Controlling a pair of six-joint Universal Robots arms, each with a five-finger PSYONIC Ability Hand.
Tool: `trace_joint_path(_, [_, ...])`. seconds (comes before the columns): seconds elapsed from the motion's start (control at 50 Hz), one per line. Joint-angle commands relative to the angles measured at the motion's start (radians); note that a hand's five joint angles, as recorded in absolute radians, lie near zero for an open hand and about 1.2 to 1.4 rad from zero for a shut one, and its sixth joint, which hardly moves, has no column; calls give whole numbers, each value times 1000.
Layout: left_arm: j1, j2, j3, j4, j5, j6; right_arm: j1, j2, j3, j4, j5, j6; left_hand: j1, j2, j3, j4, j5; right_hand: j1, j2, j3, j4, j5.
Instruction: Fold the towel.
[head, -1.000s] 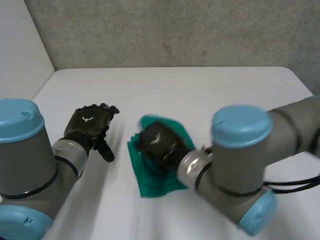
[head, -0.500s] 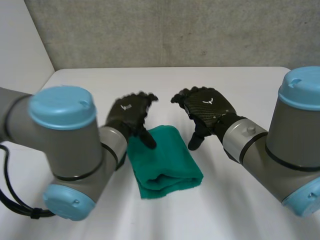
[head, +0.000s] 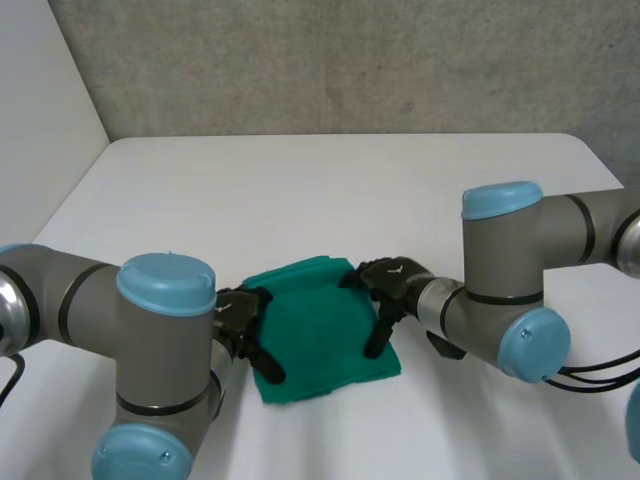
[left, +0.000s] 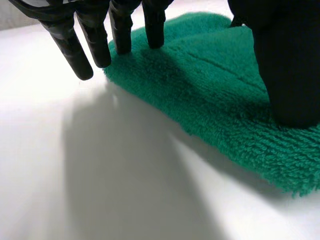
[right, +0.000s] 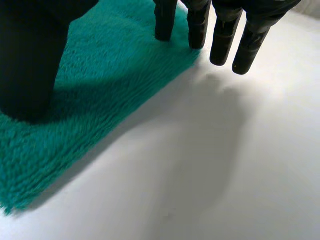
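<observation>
In the head view the green towel (head: 320, 325) lies at lower centre of the frame, already doubled into a thick pad on the white table (head: 330, 190). The left hand (head: 240, 318) sits at the towel's left edge and the right hand (head: 392, 282) at its right edge. Bare table spreads wide across the upper half of the frame, and its far edge is well apart from the towel, so there is ample room to swing a fold away from the robot.

In the left wrist view the left hand's fingers (left: 95, 42) are straight and released. Some tips rest on the towel's edge and the others on the table just beside it, with the thumb (left: 287, 65) pressing down on the pile. The terry looks soft, light and limp. I judge it will sag and slide unless it is pinched at a corner or along the hem.

In the right wrist view the right hand's fingers (right: 222, 35) are likewise straight and grasp nothing. Some tips touch the towel's border and the thumb (right: 30, 55) rests on the cloth. The looped edge nearest the camera looks like the best place to take hold.
</observation>
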Motion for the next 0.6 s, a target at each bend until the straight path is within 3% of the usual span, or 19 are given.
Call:
trace_joint_path(0.02, [2, 90, 63, -6, 38, 1, -5, -168, 56, -87, 36, 12, -6, -4, -21, 0, -12, 28, -35, -37, -56, -49])
trace_joint_path(0.06, [18, 160, 105, -8, 55, 3, -8, -280, 93, -163, 81, 48, -6, -4, -21, 0, -12, 28, -35, -37, -56, -49])
trace_joint_path(0.14, [86, 255, 176, -38, 90, 9, -22, -358, 108, -206, 147, 88, -6, -4, -21, 0, -12, 28, -35, -37, -56, -49])
trace_joint_path(0.2, [144, 309, 230, -81, 135, 32, -83, -493, 117, -236, 325, 120, -6, -4, -21, 0, -12, 28, -35, -37, -56, -49])
trace_joint_path(0.28, [226, 349, 343, -188, 241, 53, -127, -549, 111, -230, 404, 109, -6, -4, -21, 0, -12, 28, -35, -37, -56, -49])
trace_joint_path(0.32, [269, 360, 391, -251, 290, 50, -150, -566, 105, -222, 416, 97, -26, -24, -42, -20, -33, 28, -35, -37, -56, -49])
trace_joint_path(0.4, [325, 377, 409, -287, 311, 52, -184, -573, 90, -191, 396, 56, -35, -33, -50, -29, -41, 28, -35, -37, -56, -49])
trace_joint_path(0.6, [341, 426, 396, -287, 311, 61, -183, -592, 90, -171, 349, 54, -44, -42, -59, -38, -50, 28, -35, -37, -56, -49])
